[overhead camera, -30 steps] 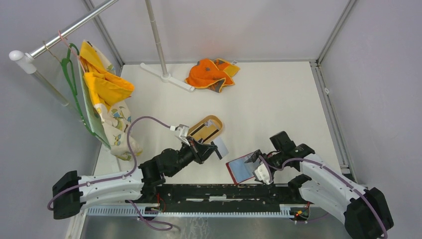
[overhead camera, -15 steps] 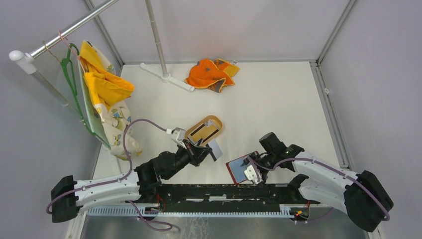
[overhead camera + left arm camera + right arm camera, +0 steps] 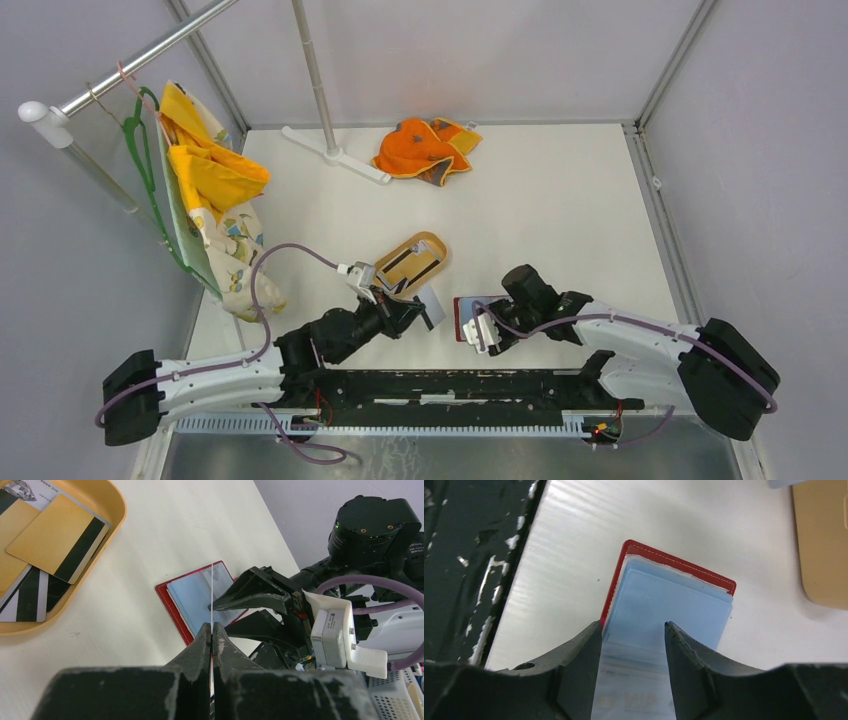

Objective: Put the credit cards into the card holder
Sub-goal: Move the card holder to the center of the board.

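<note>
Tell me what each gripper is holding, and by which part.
Left gripper pinches one credit card by its near edge. Right gripper straddles the open card holder, jaws apart; no grip visible.

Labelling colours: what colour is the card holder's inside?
The card holder is pale blue inside; right wrist view.

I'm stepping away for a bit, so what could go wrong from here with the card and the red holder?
The left gripper pinches the card by one edge; it could twist or slip. The right gripper, jaws apart over the card holder, may slide it away instead of steadying it.
</note>
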Available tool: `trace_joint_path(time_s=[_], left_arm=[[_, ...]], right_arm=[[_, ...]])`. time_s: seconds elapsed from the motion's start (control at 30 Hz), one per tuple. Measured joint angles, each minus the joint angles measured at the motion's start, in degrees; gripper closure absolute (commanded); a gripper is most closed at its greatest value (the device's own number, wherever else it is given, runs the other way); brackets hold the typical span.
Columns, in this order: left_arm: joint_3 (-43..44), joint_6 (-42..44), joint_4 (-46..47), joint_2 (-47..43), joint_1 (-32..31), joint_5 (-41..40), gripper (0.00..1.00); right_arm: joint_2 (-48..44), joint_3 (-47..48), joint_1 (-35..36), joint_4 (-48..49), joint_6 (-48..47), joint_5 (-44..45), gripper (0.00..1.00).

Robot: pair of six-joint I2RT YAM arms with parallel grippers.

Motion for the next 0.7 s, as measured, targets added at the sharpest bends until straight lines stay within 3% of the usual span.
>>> trace_joint_path(time_s=[0.1, 0.2, 0.37, 0.53, 0.7], left_arm=[[-0.2, -0.7, 1.6, 1.1, 0.0, 0.2, 0.98], [-0.5, -1.4, 4.9, 3.6, 0.0, 1.3, 0.98], [0.3, -1.6, 9.9, 12.4, 0.0, 4.1, 0.98], [4.4, -2.1, 15.0, 23.9, 1.4, 9.5, 0.98], [7.2, -5.4, 22.2, 33.9, 4.2, 14.5, 0.98]], right_arm=[[2.1, 2.9, 0.5, 0.0, 3.7, 1.4, 0.33], [1.6, 5.9, -0.8, -3.3, 3.1, 0.2, 0.32], [-4.1, 9.1, -12.4, -11.0, -0.6, -2.1, 0.32], [-7.7, 9.1, -22.6, -14.5, -1.0, -1.4, 0.38], [-3.9, 9.2, -27.8, -18.3, -2.4, -1.1, 0.47]])
